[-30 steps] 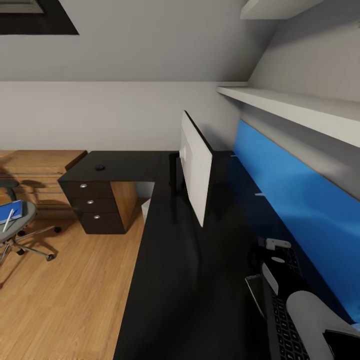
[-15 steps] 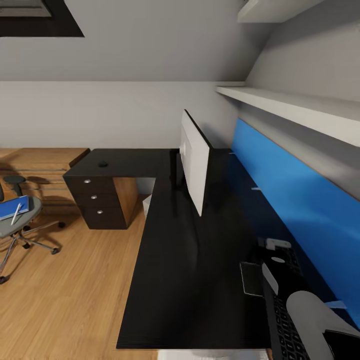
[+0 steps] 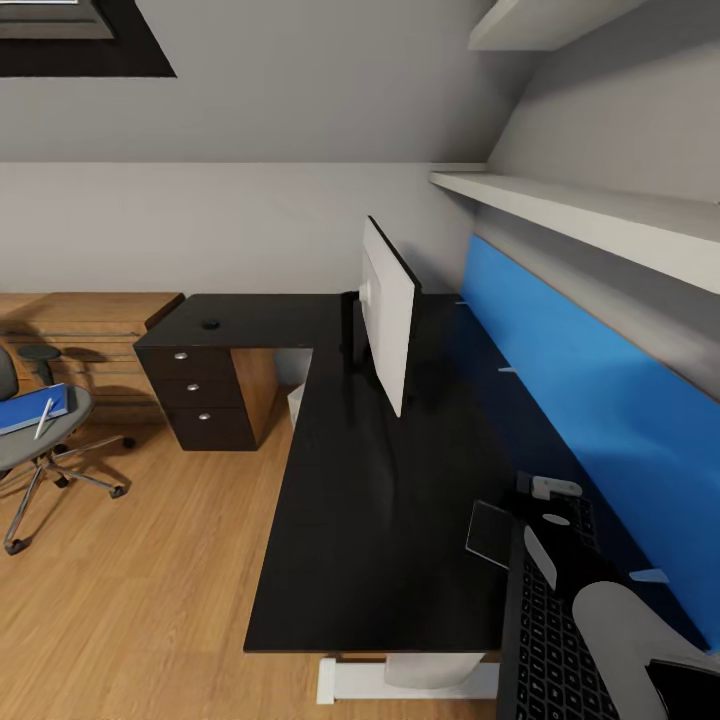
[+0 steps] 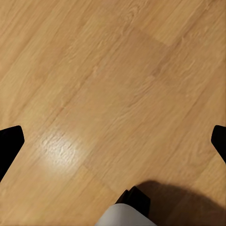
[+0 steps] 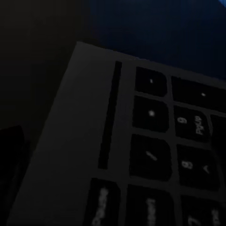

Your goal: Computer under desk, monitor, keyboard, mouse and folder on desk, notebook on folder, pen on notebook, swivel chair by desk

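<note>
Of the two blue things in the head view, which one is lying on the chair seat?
The folder, a small flat blue rectangle on the swivel chair with the white pen across it. The other is the desk's long upright blue back panel.

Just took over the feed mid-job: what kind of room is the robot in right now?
Looks like a home office corner in an attic-style room: an L-shaped black desk carrying a monitor, a swivel chair on wood flooring, and a sloped ceiling above.

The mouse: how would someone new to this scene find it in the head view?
Follow the black desk to its far left end, above the three-drawer unit. The mouse sits alone on that corner, apart from the monitor: a tiny black rounded lump.
</note>
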